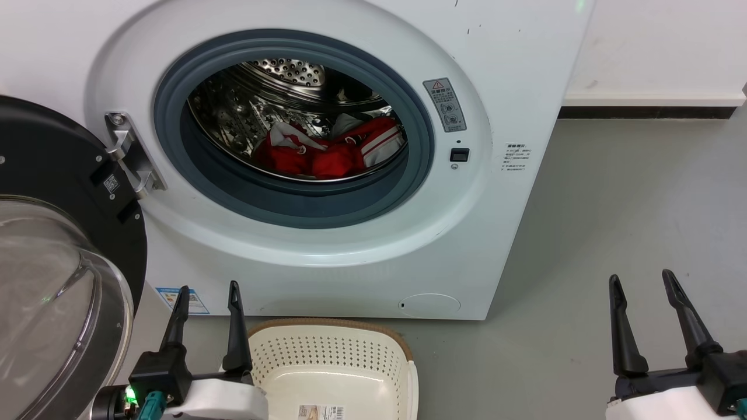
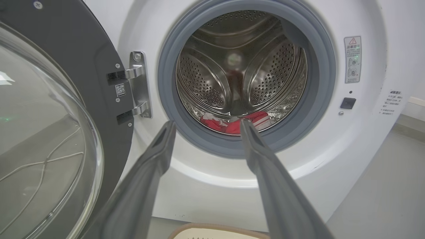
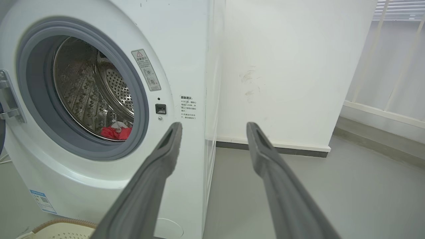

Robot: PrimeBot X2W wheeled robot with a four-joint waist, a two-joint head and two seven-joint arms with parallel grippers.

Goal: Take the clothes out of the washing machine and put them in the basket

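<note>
The white washing machine stands with its black-framed glass door swung open to the left. The red and white clothes lie bunched at the bottom of the steel drum; they also show low in the drum in the left wrist view and the right wrist view. The cream basket sits on the floor below the porthole, with nothing in it. My left gripper hangs open by the basket's left corner. My right gripper is open over bare floor to the right of the machine.
Grey floor runs right of the machine to a white wall with a dark skirting. The open door fills the left side beside my left arm. White vertical railings stand at the far right.
</note>
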